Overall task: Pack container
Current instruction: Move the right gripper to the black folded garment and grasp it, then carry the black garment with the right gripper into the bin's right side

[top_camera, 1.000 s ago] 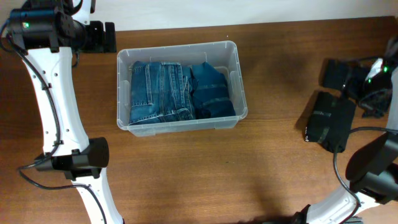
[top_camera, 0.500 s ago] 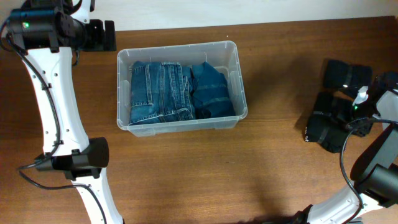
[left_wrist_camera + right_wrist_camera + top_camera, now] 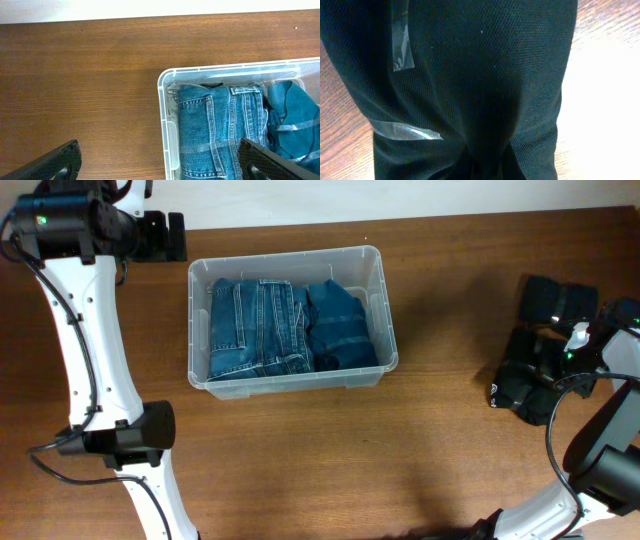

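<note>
The container (image 3: 290,256) is a clear plastic bin at the table's middle, and its rim (image 3: 163,100) also shows in the left wrist view. Folded blue jeans (image 3: 255,325) (image 3: 210,130) and a darker blue garment (image 3: 342,330) lie inside it. My left gripper (image 3: 165,237) (image 3: 160,165) hangs open beyond the bin's back left corner, holding nothing. A folded black garment (image 3: 522,378) (image 3: 470,75) with clear tape strips lies at the far right. My right gripper (image 3: 553,365) (image 3: 487,170) is down on it, shut on a pinch of its fabric.
Another black bundle (image 3: 555,300) sits just behind the black garment near the right edge. Bare wood table (image 3: 440,430) lies between the bin and the garments. The left arm's white links (image 3: 90,350) run down the left side.
My right arm has dropped from above the black garment onto it, and its jaws have closed on the fabric. The left arm and the bin have not moved.
</note>
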You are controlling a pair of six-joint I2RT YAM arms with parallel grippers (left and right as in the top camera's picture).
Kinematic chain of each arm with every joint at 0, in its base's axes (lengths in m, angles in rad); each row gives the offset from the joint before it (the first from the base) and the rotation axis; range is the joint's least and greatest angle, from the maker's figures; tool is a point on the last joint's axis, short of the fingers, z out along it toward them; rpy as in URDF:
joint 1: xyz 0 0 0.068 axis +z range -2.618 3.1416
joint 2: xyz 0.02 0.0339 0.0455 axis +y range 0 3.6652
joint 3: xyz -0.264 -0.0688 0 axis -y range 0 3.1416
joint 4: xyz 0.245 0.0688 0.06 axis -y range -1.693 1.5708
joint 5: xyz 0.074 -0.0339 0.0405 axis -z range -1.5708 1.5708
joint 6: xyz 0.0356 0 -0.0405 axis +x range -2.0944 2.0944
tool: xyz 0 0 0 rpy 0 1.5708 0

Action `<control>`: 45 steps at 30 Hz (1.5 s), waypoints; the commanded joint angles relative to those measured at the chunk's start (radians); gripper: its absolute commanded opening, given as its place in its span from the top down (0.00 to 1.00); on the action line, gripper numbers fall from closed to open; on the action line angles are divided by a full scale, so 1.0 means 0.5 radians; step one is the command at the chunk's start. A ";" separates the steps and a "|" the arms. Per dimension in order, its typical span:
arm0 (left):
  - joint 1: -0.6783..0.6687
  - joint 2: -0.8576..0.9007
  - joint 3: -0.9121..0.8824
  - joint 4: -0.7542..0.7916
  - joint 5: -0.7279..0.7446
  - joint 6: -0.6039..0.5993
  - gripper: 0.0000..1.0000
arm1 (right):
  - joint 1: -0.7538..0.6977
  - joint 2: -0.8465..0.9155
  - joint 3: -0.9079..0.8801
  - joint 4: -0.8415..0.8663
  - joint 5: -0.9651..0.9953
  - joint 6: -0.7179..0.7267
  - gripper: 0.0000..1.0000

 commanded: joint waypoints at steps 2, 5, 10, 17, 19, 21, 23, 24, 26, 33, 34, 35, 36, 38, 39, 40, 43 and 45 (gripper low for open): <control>0.012 -0.010 0.021 0.005 0.016 0.009 0.01 | 0.025 -0.012 0.157 -0.213 -0.013 0.041 0.96; 0.012 -0.010 0.021 0.005 0.016 0.009 0.01 | 0.066 -0.056 0.504 -0.513 -0.014 0.041 0.96; 0.012 -0.010 0.021 0.005 0.016 0.009 0.01 | 0.244 -0.111 1.102 -0.919 -0.022 0.043 0.96; 0.012 -0.010 0.021 0.005 0.016 0.009 0.01 | 0.694 -0.117 1.617 -1.075 -0.136 0.323 0.96; 0.012 -0.010 0.021 0.005 0.016 0.009 0.01 | 0.845 -0.117 1.633 -0.999 -0.178 0.475 0.96; 0.012 -0.010 0.021 0.005 0.016 0.009 0.01 | 1.041 -0.111 1.633 -0.906 -0.177 0.595 0.96; 0.012 -0.010 0.021 0.005 0.016 0.009 0.01 | 1.196 -0.109 1.632 -0.835 -0.176 0.649 0.96; 0.012 -0.010 0.021 0.005 0.016 0.009 0.01 | 1.258 -0.109 1.632 -0.807 -0.174 0.667 0.96; 0.012 -0.010 0.021 0.005 0.016 0.009 0.00 | 1.451 -0.108 1.632 -0.740 -0.139 0.725 0.96; 0.012 -0.010 0.021 0.005 0.016 0.009 0.01 | 1.965 -0.039 1.628 -0.710 0.296 0.925 0.96; 0.012 -0.010 0.021 0.005 0.016 0.009 0.01 | 2.025 -0.009 1.628 -0.710 0.370 0.952 0.96; 0.012 -0.010 0.021 0.005 0.016 0.009 0.01 | 2.064 0.019 1.628 -0.706 0.405 0.954 0.96; 0.012 -0.010 0.021 0.005 0.017 0.009 0.01 | 2.097 0.062 1.628 -0.710 0.447 0.995 0.96; 0.012 -0.010 0.021 0.005 0.016 0.009 0.01 | 2.128 0.158 1.628 -0.707 0.477 1.041 0.96; 0.012 -0.010 0.021 0.004 0.016 0.009 0.01 | 2.129 0.233 1.627 -0.699 0.475 1.042 0.96; 0.012 -0.010 0.021 0.004 0.016 0.009 0.01 | 2.129 0.286 1.627 -0.697 0.469 1.041 0.96; 0.012 -0.010 0.021 0.004 0.016 0.009 0.01 | 2.129 0.446 1.627 -0.698 0.459 1.041 0.96; 0.012 -0.010 0.021 0.004 0.016 0.009 0.01 | 2.129 0.536 1.627 -0.697 0.427 1.039 0.96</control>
